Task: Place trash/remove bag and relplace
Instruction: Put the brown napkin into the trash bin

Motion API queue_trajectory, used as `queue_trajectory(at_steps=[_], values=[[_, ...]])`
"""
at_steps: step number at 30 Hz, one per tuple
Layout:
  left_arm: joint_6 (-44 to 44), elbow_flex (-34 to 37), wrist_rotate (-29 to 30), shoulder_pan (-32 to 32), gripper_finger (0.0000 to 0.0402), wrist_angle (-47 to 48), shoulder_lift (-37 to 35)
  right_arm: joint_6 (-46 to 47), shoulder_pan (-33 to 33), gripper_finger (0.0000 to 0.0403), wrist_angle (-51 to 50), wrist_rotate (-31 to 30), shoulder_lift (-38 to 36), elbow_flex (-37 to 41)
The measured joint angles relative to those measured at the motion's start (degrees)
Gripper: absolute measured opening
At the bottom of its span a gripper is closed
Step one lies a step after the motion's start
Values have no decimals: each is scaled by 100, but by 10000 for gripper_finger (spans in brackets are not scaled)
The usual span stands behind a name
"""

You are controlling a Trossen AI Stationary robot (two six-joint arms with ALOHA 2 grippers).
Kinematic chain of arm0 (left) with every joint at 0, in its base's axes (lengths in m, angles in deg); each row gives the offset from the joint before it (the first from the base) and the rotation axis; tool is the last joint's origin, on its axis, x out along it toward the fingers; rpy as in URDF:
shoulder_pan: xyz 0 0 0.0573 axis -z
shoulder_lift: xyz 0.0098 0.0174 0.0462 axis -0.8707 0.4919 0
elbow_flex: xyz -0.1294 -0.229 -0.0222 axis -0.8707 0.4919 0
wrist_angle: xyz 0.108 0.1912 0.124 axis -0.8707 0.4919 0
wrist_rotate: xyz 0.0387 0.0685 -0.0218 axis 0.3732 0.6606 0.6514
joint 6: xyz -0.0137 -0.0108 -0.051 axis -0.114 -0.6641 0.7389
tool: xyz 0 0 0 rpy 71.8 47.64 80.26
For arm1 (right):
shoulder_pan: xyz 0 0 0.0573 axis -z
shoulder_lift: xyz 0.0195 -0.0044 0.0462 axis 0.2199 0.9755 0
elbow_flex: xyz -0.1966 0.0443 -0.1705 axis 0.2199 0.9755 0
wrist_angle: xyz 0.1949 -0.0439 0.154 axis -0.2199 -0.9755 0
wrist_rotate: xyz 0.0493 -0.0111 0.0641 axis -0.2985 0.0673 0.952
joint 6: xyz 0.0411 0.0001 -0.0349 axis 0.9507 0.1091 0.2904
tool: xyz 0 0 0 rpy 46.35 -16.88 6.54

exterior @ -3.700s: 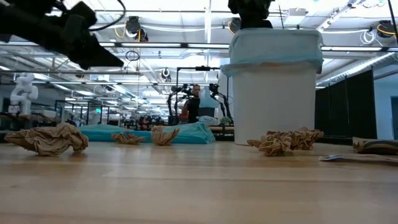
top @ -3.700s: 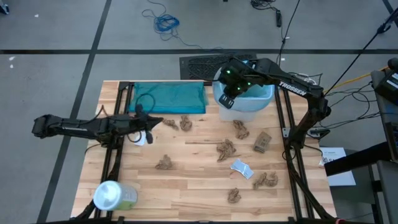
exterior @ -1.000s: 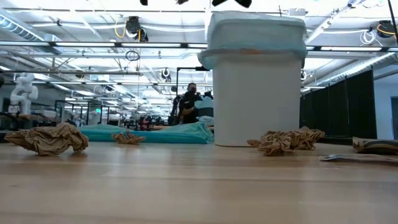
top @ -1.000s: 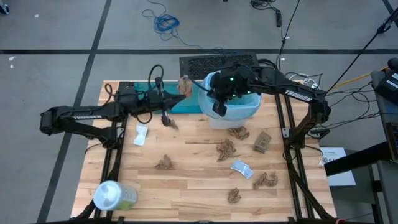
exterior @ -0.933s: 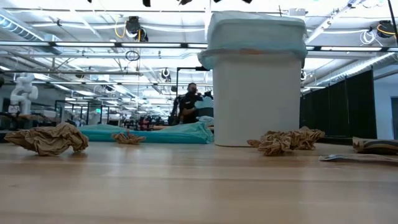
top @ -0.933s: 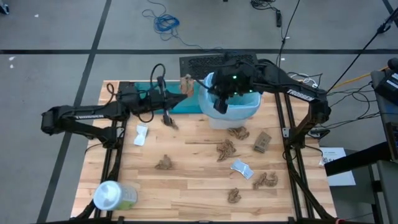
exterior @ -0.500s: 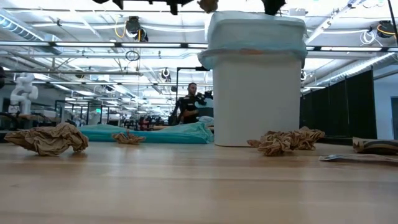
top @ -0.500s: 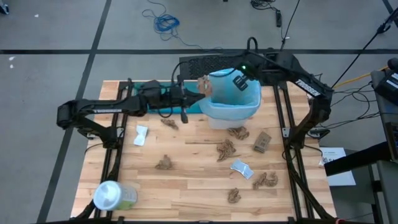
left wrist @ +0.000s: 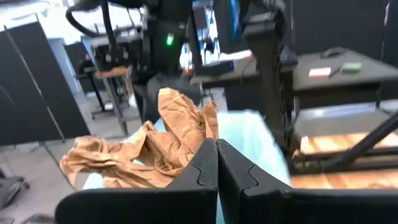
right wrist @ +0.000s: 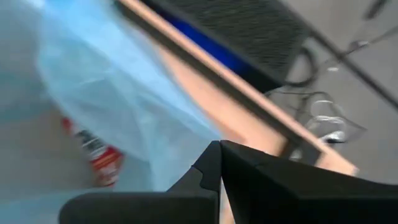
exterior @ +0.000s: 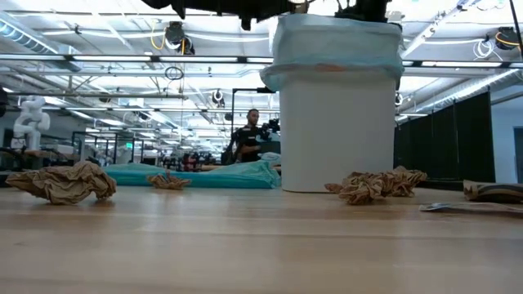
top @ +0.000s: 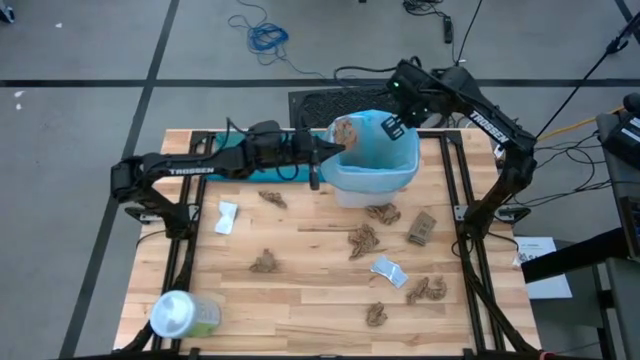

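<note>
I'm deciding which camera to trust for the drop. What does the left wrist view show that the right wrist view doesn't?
Only the left wrist view shows the left pincer shut on a crumpled brown paper wad over the bin. Only the right wrist view shows a small red and white can lying inside the bin, seen past the shut right pincer. Both show the light-blue bag lining the bin.

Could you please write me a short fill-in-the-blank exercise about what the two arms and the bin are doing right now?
1. The left gripper is shut on a crumpled ____ paper wad.
2. That wad hangs over the open ____.
3. The liner in the bin is pale ____.
4. The right gripper, shut, pinches the liner at the bin's far ____.

Missing words: brown; bin; blue; rim
</note>
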Motion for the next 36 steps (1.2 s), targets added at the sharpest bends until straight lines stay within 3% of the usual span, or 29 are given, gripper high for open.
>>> queue_trajectory(at_steps=[6, 10, 13, 18, 25, 29, 36], values=[[-253, -12, 136, 3, 0, 255, 121, -253, -256, 0, 512, 930, 0, 35], [-394, -12, 428, -16, 0, 252, 143, -291, -426, 0, 681, 1153, 0, 35], [-398, -12, 460, -69, 0, 251, 145, -293, -533, 0, 707, 1091, -2, 35], [-511, -122, 437, -116, 0, 287, 148, -306, -659, 0, 726, 434, -22, -188], [-647, -813, 23, -96, 2, 488, 586, -423, -657, 0, 786, 394, -26, -577], [-649, -1291, -242, -99, 28, 714, 1051, -535, -659, 0, 769, 393, -28, -707], [-723, -1662, -138, -99, 102, 1000, 1320, -741, -661, 6, 747, 395, -28, -780]])
